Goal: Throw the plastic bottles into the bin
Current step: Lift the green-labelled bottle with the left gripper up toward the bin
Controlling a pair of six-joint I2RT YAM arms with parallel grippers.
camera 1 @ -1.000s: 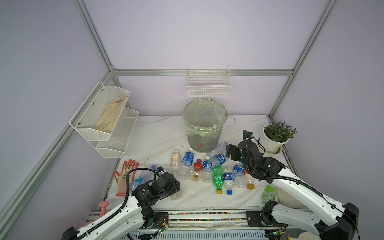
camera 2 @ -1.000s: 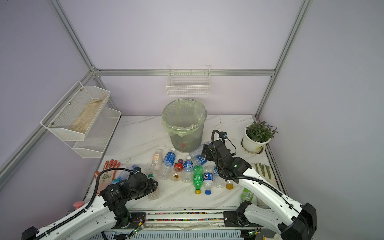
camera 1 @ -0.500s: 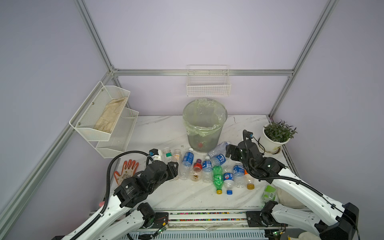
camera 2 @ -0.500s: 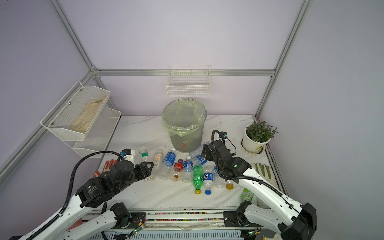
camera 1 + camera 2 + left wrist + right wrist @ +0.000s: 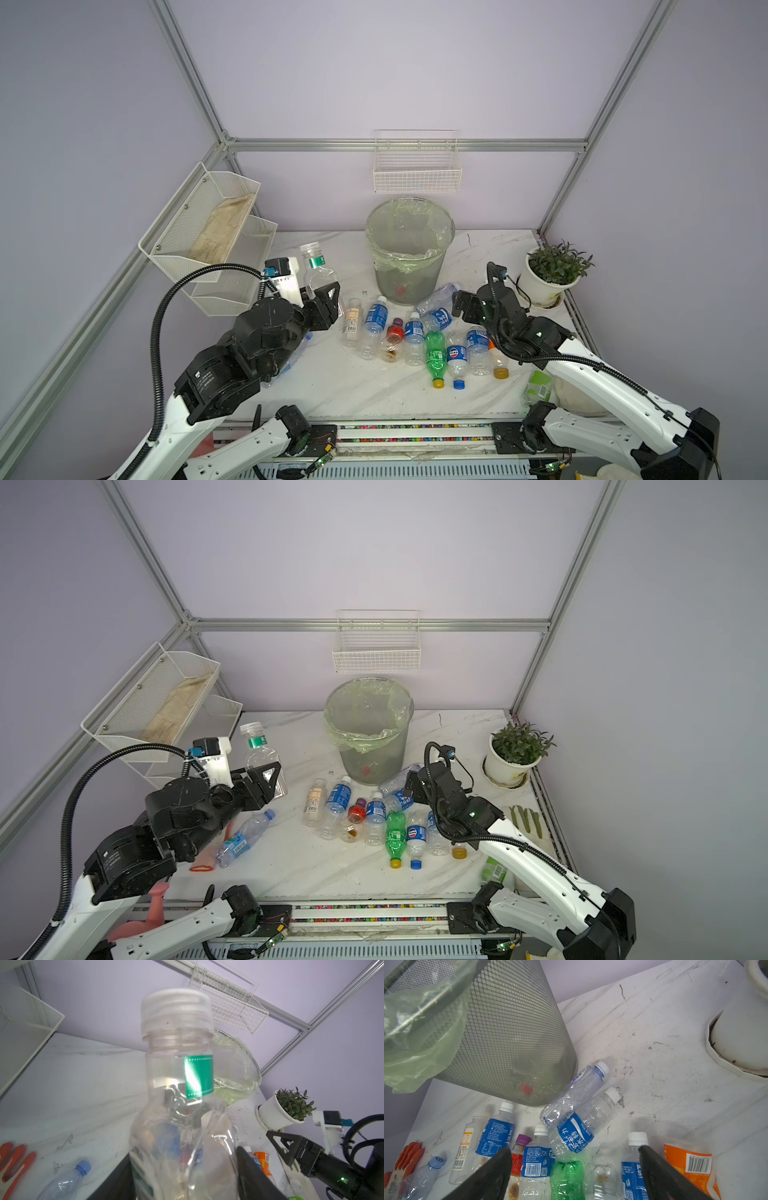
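While my left pincer (image 5: 319, 293) grips the green-banded bottle (image 5: 316, 262) short of the bin (image 5: 409, 272), I should clear its rim before releasing; right pincer (image 5: 574, 1149) open.

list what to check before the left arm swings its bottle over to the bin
1. Grip: left gripper shut on the green-labelled bottle, cap up, off the table: ok.
2. Bin mouth open, liner over the rim: ok.
3. Bottle high enough to clear the rim: cannot tell.
4. Right gripper open, low over the lying bottles, not over the bin mouth: ok.
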